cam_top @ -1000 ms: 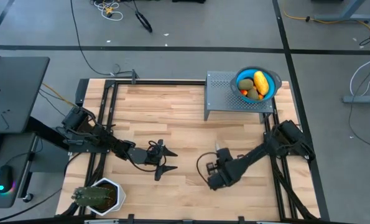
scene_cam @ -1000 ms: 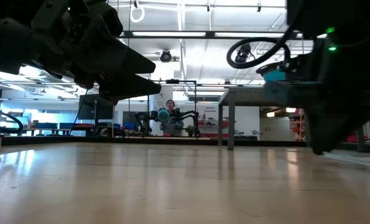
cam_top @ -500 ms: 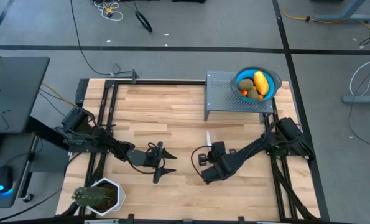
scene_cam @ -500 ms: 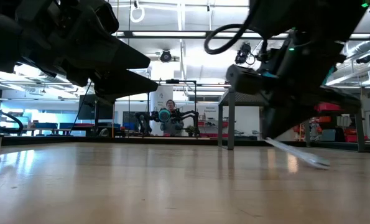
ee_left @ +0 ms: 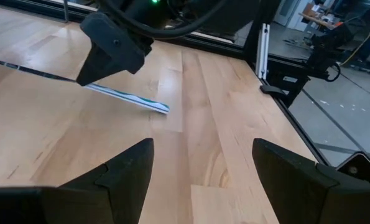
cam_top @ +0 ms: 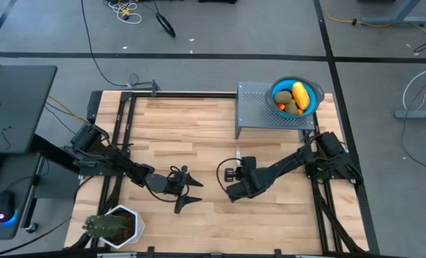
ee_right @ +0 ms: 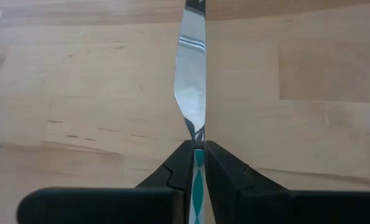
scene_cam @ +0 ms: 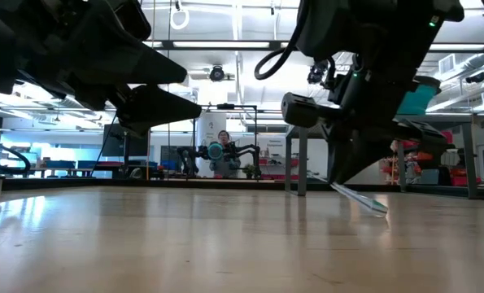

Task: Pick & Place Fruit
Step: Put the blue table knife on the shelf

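Note:
The fruit (cam_top: 296, 99), a yellow oblong piece, olive-brown pieces and orange-red bits, lies in a blue bowl (cam_top: 313, 107) on a grey perforated stand (cam_top: 259, 115) at the table's far right. At mid-table my right gripper (cam_top: 230, 192) is shut on a slim knife (ee_left: 125, 94) with a light-blue patterned handle. My left gripper (cam_top: 189, 192) hovers open just left of it, with nothing between its fingers, and the knife lies ahead of them in the left wrist view. My right gripper pinches the knife between its two fingers where the patterned handle (ee_right: 199, 163) meets the blade (ee_right: 194, 81). The fingers slant down from the table's right. The knife slants, its handle end (scene_cam: 376, 207) lowest and close over the table; whether it touches the table I cannot tell.
A spiky green plant in a white pot (cam_top: 114, 226) stands at the near left corner. Black frame rails (cam_top: 123, 143) run along the table's left, far and right sides. Bare wood (cam_top: 191, 129) lies between the grippers and the stand.
My right gripper has gone toward the table's left edge and a little toward the far edge, rolling at the wrist, and has carried the knife along. In the high view the blade tip still shows past the arm.

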Robot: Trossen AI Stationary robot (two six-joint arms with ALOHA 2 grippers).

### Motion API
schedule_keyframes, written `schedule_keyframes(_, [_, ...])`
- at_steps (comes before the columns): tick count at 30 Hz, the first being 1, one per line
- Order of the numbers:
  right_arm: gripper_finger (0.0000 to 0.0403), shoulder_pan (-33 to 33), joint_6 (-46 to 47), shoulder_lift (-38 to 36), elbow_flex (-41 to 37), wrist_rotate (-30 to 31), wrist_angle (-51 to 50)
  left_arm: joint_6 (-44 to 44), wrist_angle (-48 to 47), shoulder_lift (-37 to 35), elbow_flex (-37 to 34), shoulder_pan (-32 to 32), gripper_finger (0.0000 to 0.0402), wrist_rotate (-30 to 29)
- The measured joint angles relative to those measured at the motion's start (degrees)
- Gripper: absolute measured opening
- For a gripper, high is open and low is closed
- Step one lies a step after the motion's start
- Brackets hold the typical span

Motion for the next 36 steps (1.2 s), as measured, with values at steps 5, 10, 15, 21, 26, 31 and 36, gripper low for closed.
schedule_keyframes(5, [0.0043,0.0,-0.8,0.0,0.0,0.0,0.0,-0.1,0.0,0.0,0.0,0.0,0.0279,0.0])
schedule_keyframes(10, [0.0043,-0.1,-2.1,0.0,0.0,0.0,-0.2,-1.2,0.0,0.0,0.0,0.0,0.0279,0.0])
schedule_keyframes(15, [0.0044,0.0,-2.3,0.0,0.0,0.0,-0.2,-1.4,-0.1,0.0,0.0,-0.1,0.0279,0.0])
schedule_keyframes(21, [0.0044,0.0,-3.2,0.0,0.0,1.2,-0.2,-1.2,-0.7,0.0,0.0,-0.1,0.0279,0.0])
schedule_keyframes(26, [0.0051,0.0,-3.7,0.0,0.0,2.0,-0.1,-1.2,-0.9,0.0,0.0,-0.1,0.0279,0.0])
schedule_keyframes(31, [0.0084,0.0,-3.7,0.0,0.0,3.1,0.0,-1.2,-0.9,0.0,0.0,-0.1,0.0279,0.0])
schedule_keyframes(36, [0.0110,0.6,-4.6,0.0,0.0,4.4,1.6,-1.2,-0.9,0.0,0.0,-0.1,0.0279,0.0])
